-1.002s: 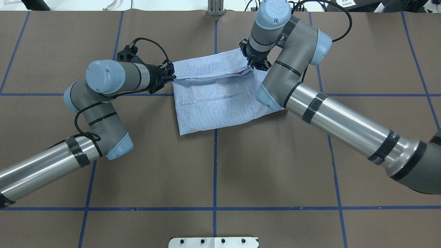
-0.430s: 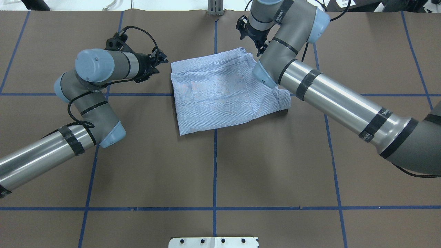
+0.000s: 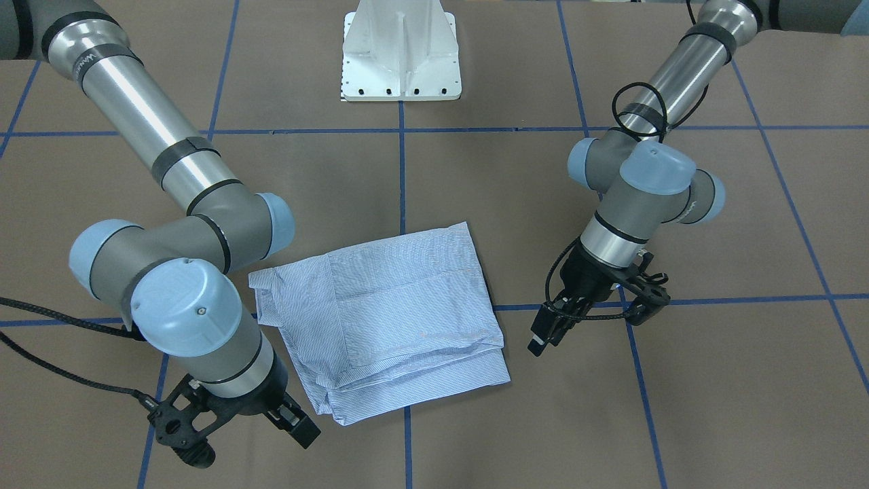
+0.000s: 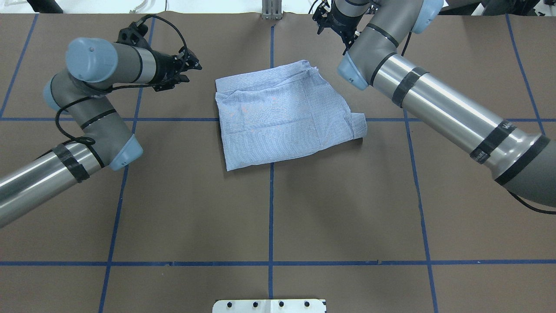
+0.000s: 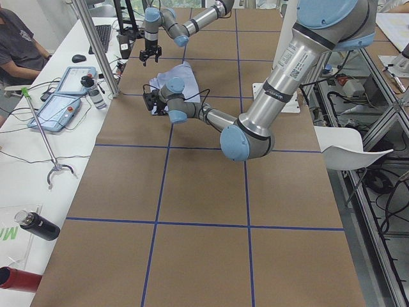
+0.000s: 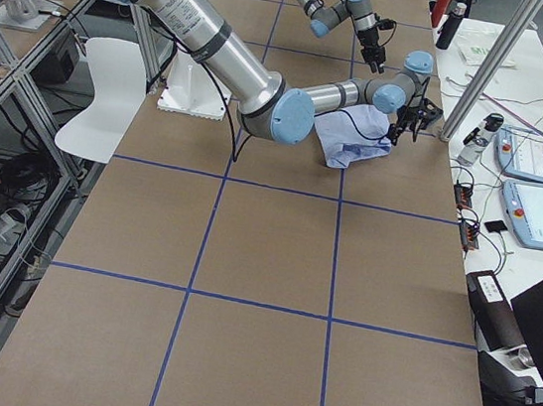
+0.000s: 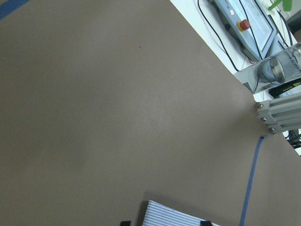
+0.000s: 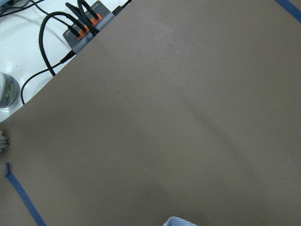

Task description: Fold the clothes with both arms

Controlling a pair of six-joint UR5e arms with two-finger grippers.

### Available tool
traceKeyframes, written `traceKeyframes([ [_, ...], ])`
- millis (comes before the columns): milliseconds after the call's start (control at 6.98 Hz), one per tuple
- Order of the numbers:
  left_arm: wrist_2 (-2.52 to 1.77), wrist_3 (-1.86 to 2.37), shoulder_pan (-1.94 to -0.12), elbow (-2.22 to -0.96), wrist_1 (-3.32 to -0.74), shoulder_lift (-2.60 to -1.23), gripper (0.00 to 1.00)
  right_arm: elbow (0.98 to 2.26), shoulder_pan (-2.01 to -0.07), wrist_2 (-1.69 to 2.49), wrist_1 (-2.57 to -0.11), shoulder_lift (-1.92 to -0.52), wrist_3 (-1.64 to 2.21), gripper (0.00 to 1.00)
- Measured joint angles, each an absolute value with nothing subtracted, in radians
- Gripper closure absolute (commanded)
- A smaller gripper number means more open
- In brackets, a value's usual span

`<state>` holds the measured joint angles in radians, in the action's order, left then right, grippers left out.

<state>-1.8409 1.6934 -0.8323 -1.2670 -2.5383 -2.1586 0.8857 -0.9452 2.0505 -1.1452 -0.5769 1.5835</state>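
The shirt [image 4: 282, 119] is lying folded into a flat packet on the far half of the table [image 4: 269, 217], straddling the centre line. Its long axis is running across the table, from the robot's left side to its right. It is skewed a little, so the right end is sitting slightly farther from the robot. A loose corner is poking out on that right side.

The left gripper [image 4: 191, 69] is hovering off the shirt's far-left corner, near it but apart from it. It is pointing roughly along the long axis, so for this gripper the shirt is lying straight ahead. Its fingertips [image 7: 205, 222] are showing well apart in the wrist view, with a strip of striped cloth between them, and it is holding nothing.

The right gripper [image 4: 336, 28] is hanging beyond the far-right corner, toward the table's far edge. From there the shirt is lying back toward the robot and toward its left. You are getting no clear sight of those fingers, so whether they are spread or pressed together cannot be told. No cloth is hanging from them.

From overhead, the left gripper is looking the nearer of the two. Heights are hard to judge, so weigh that before you are choosing which end to take next.
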Motion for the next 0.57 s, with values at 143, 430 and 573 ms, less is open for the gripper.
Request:
traceKeyframes([
  [143, -1.893, 1.580, -0.862, -1.310, -2.535, -2.112, 0.42, 0.932, -0.976, 2.079, -1.148, -0.638, 1.474, 0.00],
  [430, -1.987, 1.333, -0.938, -1.382, -2.531, -1.999, 0.42, 1.015, -1.058, 2.148, -1.153, -0.782, 1.211, 0.00],
  [573, -2.028, 1.201, -0.981, -1.411, -2.531, -1.933, 0.42, 1.061, -1.101, 2.187, -1.160, -0.865, 1.070, 0.00],
])
